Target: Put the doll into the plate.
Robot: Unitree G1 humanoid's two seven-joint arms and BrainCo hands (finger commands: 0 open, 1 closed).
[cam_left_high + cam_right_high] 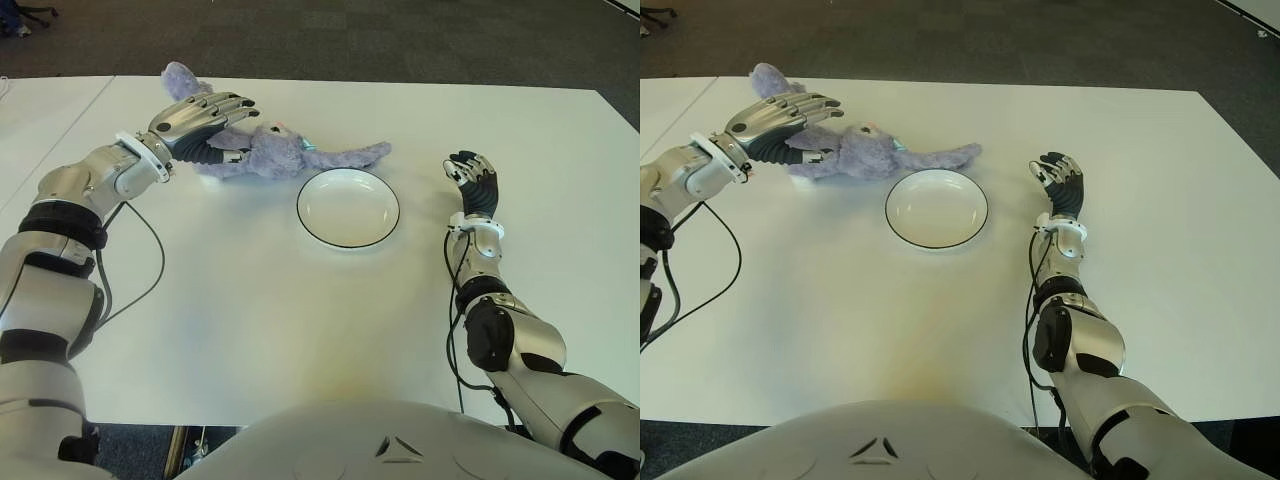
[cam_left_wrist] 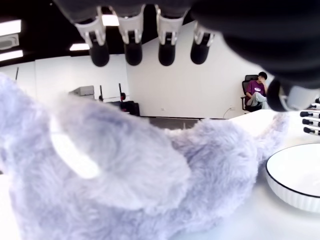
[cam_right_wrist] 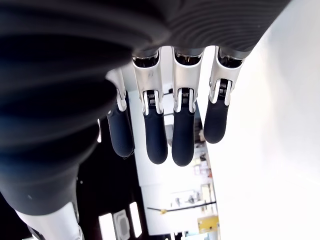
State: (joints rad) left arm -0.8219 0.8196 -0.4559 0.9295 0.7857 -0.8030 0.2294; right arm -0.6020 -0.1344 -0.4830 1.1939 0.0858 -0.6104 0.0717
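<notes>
1. While my left hand (image 1: 205, 122) hovers fingers spread over the doll (image 1: 268, 152), nothing grips it; closing shallowly could pinch only fur.
2. Dragging it toward the plate (image 1: 348, 208) beyond my fingertips could shove the rim.
3. Right hand (image 1: 472, 180) idles, fingers loose, empty.

I see my silver and black left hand (image 1: 205, 118) stretched forward from a bent arm on the left side, its fingers (image 2: 132, 50) extended and spread, gripping nothing. My black-fingered right hand (image 1: 472, 180) stands upright on the right side, fingers (image 3: 155, 135) relaxed and slightly curved, holding nothing.
</notes>
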